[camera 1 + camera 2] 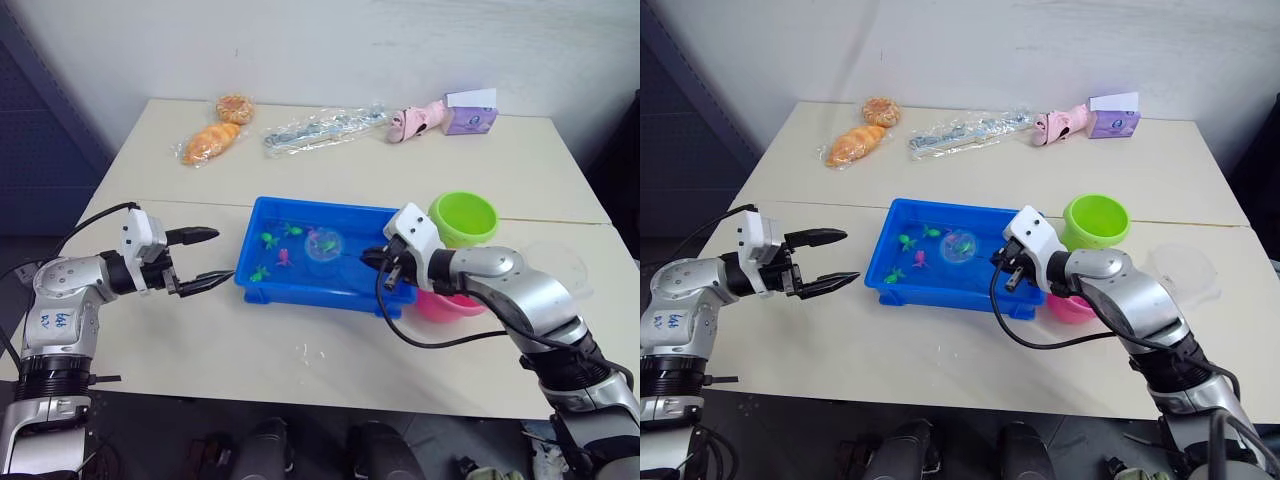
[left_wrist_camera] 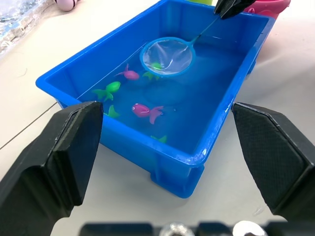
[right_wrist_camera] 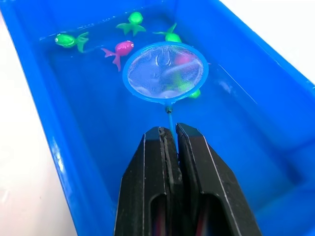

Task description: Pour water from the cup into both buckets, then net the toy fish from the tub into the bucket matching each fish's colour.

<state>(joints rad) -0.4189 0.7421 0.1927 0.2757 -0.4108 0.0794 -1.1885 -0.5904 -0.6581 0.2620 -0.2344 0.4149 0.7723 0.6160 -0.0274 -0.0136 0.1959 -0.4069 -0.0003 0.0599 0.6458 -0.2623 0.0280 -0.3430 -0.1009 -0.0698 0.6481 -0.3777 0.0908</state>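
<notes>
Netting step: right gripper (image 3: 170, 135) pinched on the net (image 3: 165, 72), hoop over fish at tub (image 1: 262, 283) centre. Left gripper (image 1: 205, 258) wide open, empty, at the tub's 9 o'clock. Next, probably: scoop, lift level.

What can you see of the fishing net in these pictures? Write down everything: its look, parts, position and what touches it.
The net is a small round hoop with a blue rim and fine pale see-through mesh, on a thin straight handle. The right gripper is shut on the handle's end, holding the hoop out over the water inside the blue tub, roughly level. Pink and green shapes show through the mesh; whether these toy fish lie in the net or beneath it cannot be told.
</notes>
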